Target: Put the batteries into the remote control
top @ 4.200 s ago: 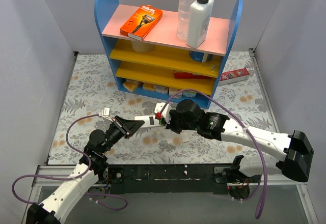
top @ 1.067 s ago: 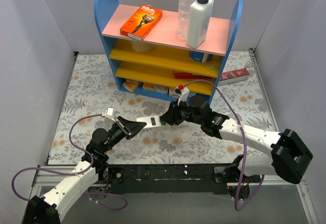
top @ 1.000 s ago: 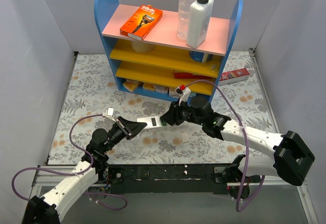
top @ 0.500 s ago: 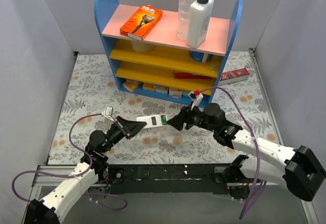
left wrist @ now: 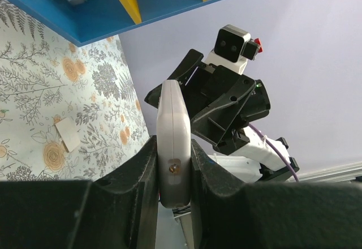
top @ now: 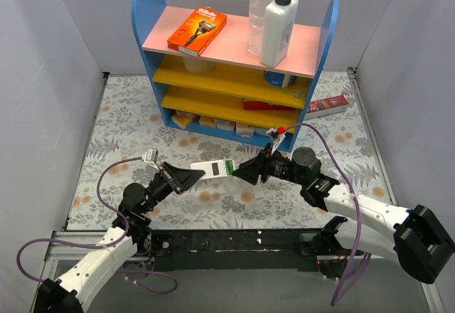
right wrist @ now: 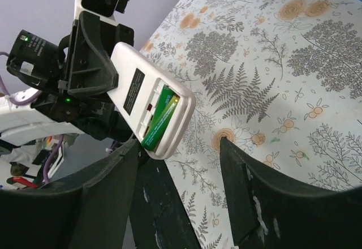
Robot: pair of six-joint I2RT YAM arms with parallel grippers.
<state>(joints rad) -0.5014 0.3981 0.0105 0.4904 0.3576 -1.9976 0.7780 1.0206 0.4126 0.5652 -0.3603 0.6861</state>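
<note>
My left gripper [top: 190,176] is shut on one end of the white remote control [top: 213,168], holding it above the table. The left wrist view shows the remote [left wrist: 173,141] edge-on, pinched between both fingers. Its back faces up with the compartment open at the free end. The green batteries [right wrist: 160,119] lie crosswise inside it, and show as a green patch [top: 228,166] from above. My right gripper [top: 242,172] stands open just right of that end, touching nothing. In its own view the fingers straddle the remote's tip [right wrist: 148,99] with a gap on both sides.
A small loose white plastic piece [top: 257,193] lies on the floral mat below the right gripper. The blue shelf unit [top: 234,64] with bottles and a razor box stands behind. A red-and-white carton [top: 327,104] lies at its right foot.
My right gripper has opened and drawn back to the right, off the remote's end. The green batteries now show in the compartment. The left gripper has kept its hold and barely moved.
</note>
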